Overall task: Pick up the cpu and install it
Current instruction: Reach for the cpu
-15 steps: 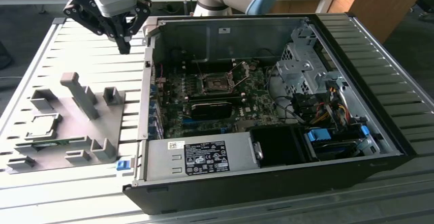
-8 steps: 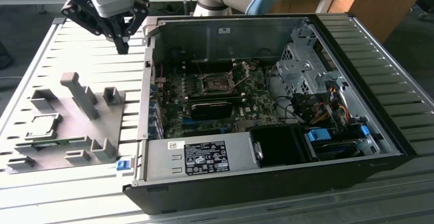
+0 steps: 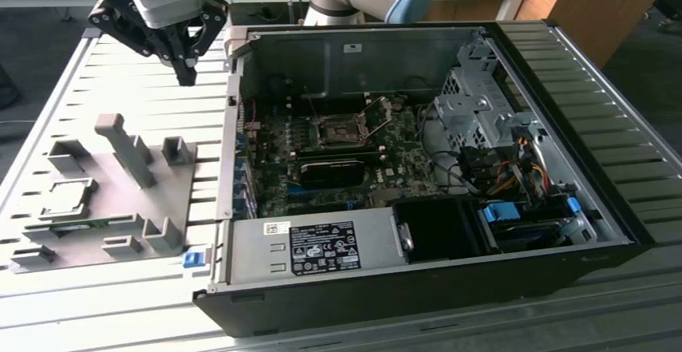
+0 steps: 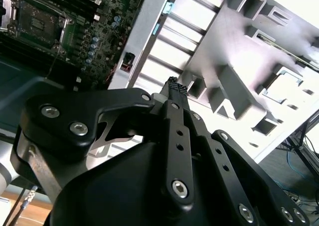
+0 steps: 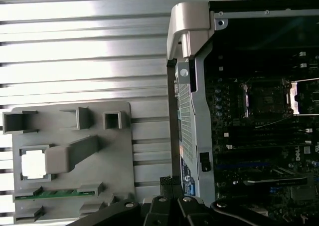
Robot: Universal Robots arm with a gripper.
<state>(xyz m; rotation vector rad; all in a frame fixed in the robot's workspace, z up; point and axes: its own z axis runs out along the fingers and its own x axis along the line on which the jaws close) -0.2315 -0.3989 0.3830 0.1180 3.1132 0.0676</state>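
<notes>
1. Gripper [image 4: 173,88] sat nearest the lens in both wrist views, with its fingers clenched tip to tip and nothing between them.
2. It hung above the table [image 3: 64,112], just outside the case [image 3: 426,284] side wall, on the tray's side, touching nothing.
3. Cpu [image 5: 34,163] lay flat, silver top up, in a square pocket of the grey tray [image 5: 117,146]. The tray rested on the table beside the case, and the cpu was well apart from the fingertips.
4. Memory stick [image 5: 60,193] lay in a slot of the same tray, just beside the cpu.
5. Socket [image 5: 261,99] sat inside the case on the motherboard [image 5: 249,151]. Its frame looked swung open and, as far as I could tell, the seat was empty.
6. Progress, judged: the task was at its very start. The cpu was untouched in its pocket, so the pick-up was not yet made and the seating in the socket not yet done. Nothing of the task showed as finished.
</notes>
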